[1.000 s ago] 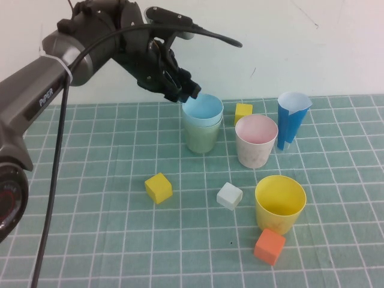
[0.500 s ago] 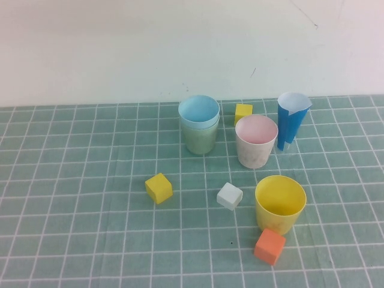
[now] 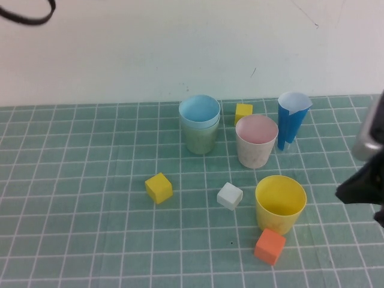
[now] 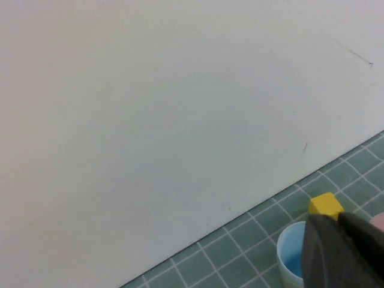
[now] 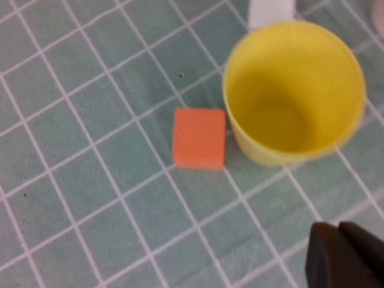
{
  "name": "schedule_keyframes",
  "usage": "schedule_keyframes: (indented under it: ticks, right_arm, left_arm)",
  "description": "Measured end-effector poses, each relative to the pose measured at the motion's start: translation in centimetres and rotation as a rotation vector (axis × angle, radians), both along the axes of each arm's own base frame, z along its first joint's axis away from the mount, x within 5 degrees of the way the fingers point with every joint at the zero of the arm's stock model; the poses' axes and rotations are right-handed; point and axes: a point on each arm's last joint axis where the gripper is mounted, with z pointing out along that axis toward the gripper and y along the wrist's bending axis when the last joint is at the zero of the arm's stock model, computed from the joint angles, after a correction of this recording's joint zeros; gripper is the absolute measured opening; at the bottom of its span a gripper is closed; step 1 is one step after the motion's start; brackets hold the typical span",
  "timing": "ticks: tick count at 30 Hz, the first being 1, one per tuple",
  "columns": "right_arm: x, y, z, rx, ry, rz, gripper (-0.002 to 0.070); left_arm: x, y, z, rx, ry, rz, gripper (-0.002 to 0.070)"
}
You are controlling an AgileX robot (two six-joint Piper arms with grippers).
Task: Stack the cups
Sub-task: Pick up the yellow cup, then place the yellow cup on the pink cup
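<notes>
- High view: right arm (image 3: 366,174) entering from the right edge, dark and blurred, beside the yellow cup (image 3: 280,203) but apart from it; most of the arm cut off by the frame.
- Right gripper not clearly separable there from the dark mass.
- Left arm out of this view; only a loop of black cable (image 3: 27,12) at the top left corner.
- Blue cup (image 3: 200,111) nested inside the green cup (image 3: 201,138), upright, near the back wall.
- Pink cup (image 3: 256,141) standing alone, just right of that pair; yellow cup nearer the camera, with an orange cube (image 3: 269,246) touching or almost touching its base.
- Also on the mat (image 3: 78,228): white cube (image 3: 230,195), yellow cube (image 3: 158,187), second yellow cube (image 3: 243,112) at the back, dark-blue cone cup (image 3: 292,120).
- Left wrist view: left gripper (image 4: 342,252) raised high, closed and empty, mostly facing the white wall; its dark tip covering part of the blue cup (image 4: 291,255) below.
- Right wrist view: right gripper (image 5: 345,255) closed, holding nothing, above the mat near the yellow cup (image 5: 294,90); only the tip visible at the corner.
- Orange cube (image 5: 198,138) just beside that cup; white cube cut off by the frame.
</notes>
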Motion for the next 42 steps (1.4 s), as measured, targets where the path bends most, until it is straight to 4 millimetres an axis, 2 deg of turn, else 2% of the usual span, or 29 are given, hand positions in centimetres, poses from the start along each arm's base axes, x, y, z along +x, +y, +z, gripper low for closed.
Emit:
schedule_keyframes:
  ticks: [3, 5, 10, 12, 16, 21, 24, 26, 29, 30, 33, 36, 42]
  right_arm:
    - [2.0, 2.5, -0.8, -0.039, -0.003, 0.086, 0.0021]
    - [2.9, 3.7, -1.1, -0.060, -0.008, 0.131, 0.0074]
    - [5.3, 5.3, -2.1, -0.103, -0.005, 0.187, 0.0363]
    - [6.2, 5.5, -2.5, -0.113, -0.014, 0.183, 0.0448]
    - [7.6, 5.6, -3.7, -0.129, -0.032, 0.160, 0.0487]
    - [8.7, 5.8, -6.3, -0.147, 0.002, 0.145, 0.0476]
    - [9.1, 5.9, -7.8, -0.159, 0.034, 0.149, 0.0438]
    - [9.2, 6.0, -8.5, -0.164, 0.052, 0.152, 0.0365]
    - [9.5, 6.0, -8.3, -0.162, 0.044, 0.152, 0.0152]
    - [9.6, 6.1, -8.0, -0.159, 0.036, 0.153, 0.0108]
    - [10.6, 6.5, -6.0, -0.135, -0.008, 0.162, 0.0030]
    - [11.8, 7.1, -2.9, -0.092, -0.078, 0.167, 0.0021]
    - [14.1, 8.0, 5.1, -0.016, -0.303, 0.143, 0.0020]
  left_arm:
    - [-1.2, 0.6, -2.6, -0.005, -0.008, 0.020, 0.0000]
    - [-2.2, 1.0, -4.7, -0.001, -0.006, 0.033, 0.0000]
    - [-4.7, 2.1, -9.4, -0.007, -0.030, 0.070, -0.0001]
    - [-5.7, 2.5, -11.1, 0.001, -0.043, 0.082, -0.0001]
    - [-7.1, 3.1, -13.3, 0.013, -0.057, 0.093, -0.0001]
    - [-8.5, 3.6, -14.8, 0.075, -0.044, 0.084, -0.0001]
    - [-9.2, 3.9, -15.4, 0.124, -0.041, 0.076, -0.0001]
    - [-9.7, 4.1, -15.7, 0.150, -0.038, 0.072, -0.0001]
    - [-10.5, 4.4, -15.9, 0.180, -0.021, 0.066, -0.0001]
    - [-10.8, 4.5, -15.9, 0.190, -0.013, 0.064, -0.0001]
    - [-11.7, 4.8, -16.1, 0.215, 0.040, 0.057, -0.0001]
    - [-12.4, 5.0, -16.4, 0.235, 0.094, 0.050, -0.0001]
    - [-12.8, 5.1, -17.9, 0.256, 0.159, 0.043, -0.0002]
